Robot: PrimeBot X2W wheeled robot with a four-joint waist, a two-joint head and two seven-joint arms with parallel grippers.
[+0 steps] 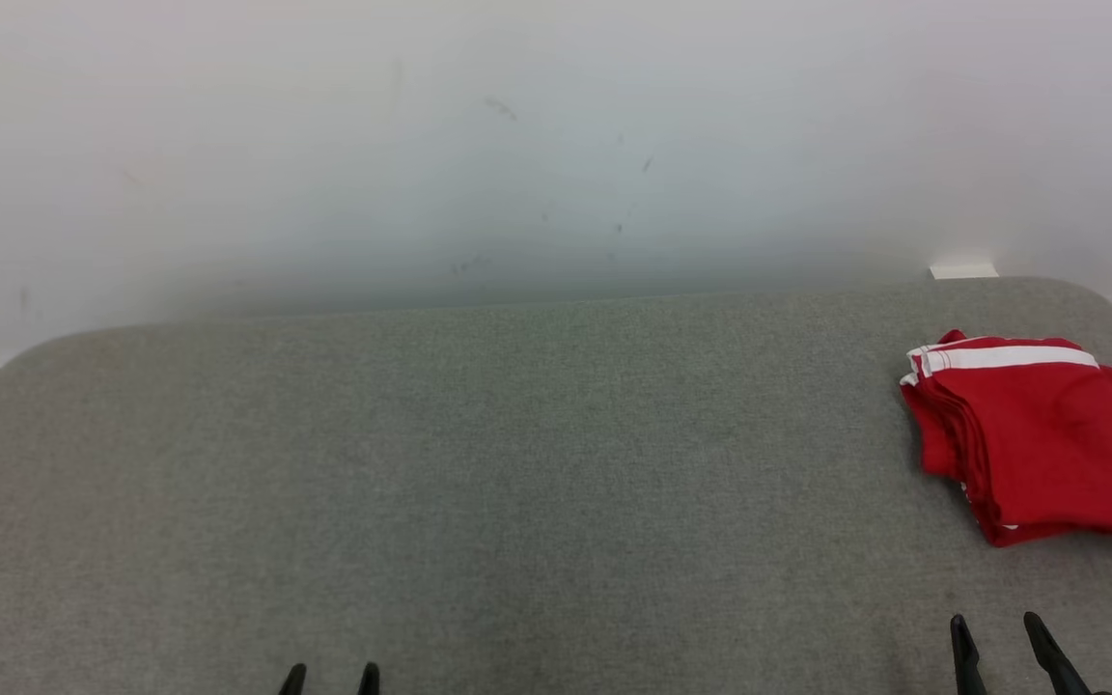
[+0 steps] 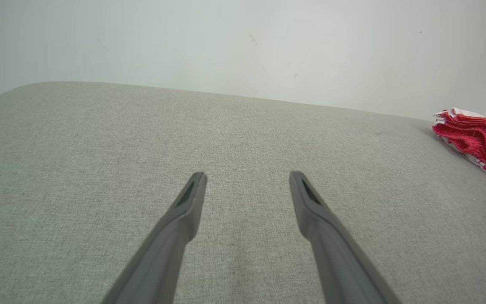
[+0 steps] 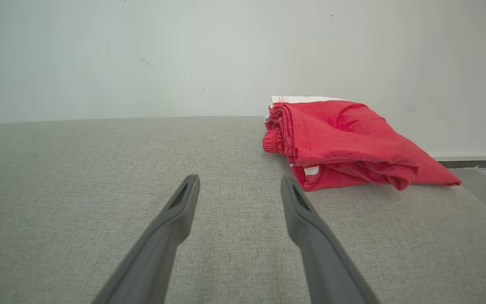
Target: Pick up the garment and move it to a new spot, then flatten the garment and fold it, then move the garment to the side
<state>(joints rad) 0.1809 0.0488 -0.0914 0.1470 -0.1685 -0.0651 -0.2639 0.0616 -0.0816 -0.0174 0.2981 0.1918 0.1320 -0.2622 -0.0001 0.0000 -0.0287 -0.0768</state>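
**Both pincers apart, red garment folded off to the right**

The right gripper (image 1: pixel 996 627) has its two dark fingers (image 3: pixel 310 228) spread wide with nothing between them. It sits over the grey table (image 1: pixel 517 463), on the near side of the garment (image 1: pixel 1039 434). In the right wrist view one fingertip points at the garment's near left corner but stops short of it, with a strip of grey cloth between them. The left gripper (image 1: pixel 331 679) also has its fingers parted and holds nothing. It is well apart from the garment, far off to the garment's left and nearer the robot.

The garment is red and folded into a thick stack of several layers, with a white stripe (image 1: pixel 1010 358) along its far edge. Its left edge shows the stacked folds and a gathered band that may be an elastic waist, though the folds hide too much to be sure. Its right corner reaches the table's right edge. The table under the garment is covered in grey woven fabric and has rounded corners. Behind the garment is a pale wall (image 1: pixel 517 145) with a few dark scuffs. A small white block (image 1: pixel 963 271) sits at the wall's foot, just beyond the garment's far left corner
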